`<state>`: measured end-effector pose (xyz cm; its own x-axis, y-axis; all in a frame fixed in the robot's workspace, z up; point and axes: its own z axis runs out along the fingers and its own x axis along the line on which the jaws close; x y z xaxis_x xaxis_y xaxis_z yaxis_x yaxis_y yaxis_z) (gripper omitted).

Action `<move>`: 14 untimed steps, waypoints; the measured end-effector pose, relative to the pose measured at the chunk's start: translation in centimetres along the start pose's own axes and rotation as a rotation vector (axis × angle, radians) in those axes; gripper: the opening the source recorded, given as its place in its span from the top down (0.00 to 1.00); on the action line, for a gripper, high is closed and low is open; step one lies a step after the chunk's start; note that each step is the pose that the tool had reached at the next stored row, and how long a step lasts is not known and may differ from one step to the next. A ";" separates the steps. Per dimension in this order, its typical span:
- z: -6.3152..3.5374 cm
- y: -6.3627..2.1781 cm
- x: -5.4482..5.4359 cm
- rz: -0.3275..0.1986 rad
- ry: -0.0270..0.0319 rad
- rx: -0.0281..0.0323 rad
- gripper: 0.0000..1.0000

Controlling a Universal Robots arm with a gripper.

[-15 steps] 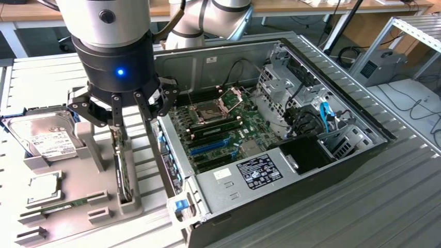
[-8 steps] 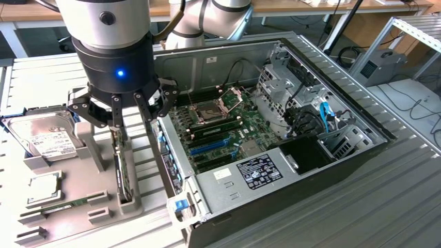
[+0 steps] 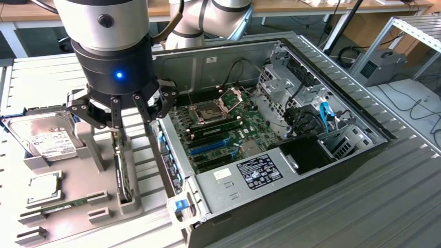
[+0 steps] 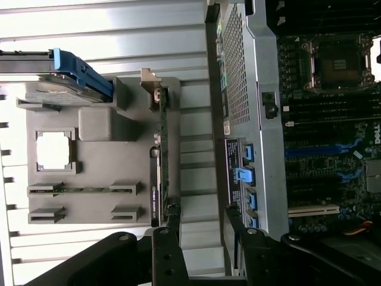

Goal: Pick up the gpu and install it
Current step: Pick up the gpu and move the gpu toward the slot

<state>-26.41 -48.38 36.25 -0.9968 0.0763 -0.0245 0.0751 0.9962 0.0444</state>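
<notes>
At 9 o'clock, hard drive (image 3: 45, 137) in gray holder (image 3: 77, 166). At 6 o'clock under gripper (image 3: 131, 121), jaws part open: gpu (image 3: 124, 175), upright on edge in slot. Risk: striking its top edge, or computer case (image 3: 206, 201) at 3 o'clock, if lowered off-centre.

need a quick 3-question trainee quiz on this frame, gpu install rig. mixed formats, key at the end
1. True or false: the gpu is already seated in the computer case.
2. The gripper is: A) inside the computer case B) above the gray holder, nearest the gpu C) clamped on the gpu
3. Fill in: the gripper's fingers are ____ and hold nothing.

Key: 1 false, the gpu stands on edge in the gray holder; 2 B; 3 open.
</notes>
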 end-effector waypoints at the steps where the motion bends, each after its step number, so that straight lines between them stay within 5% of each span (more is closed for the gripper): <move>1: 0.03 0.00 0.0 0.000 0.0001 0.0001 0.58; 14: 0.31 -0.07 0.7 0.000 0.0001 0.0001 0.58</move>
<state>-27.07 -48.38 35.92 -0.9968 0.0762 -0.0244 0.0750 0.9962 0.0443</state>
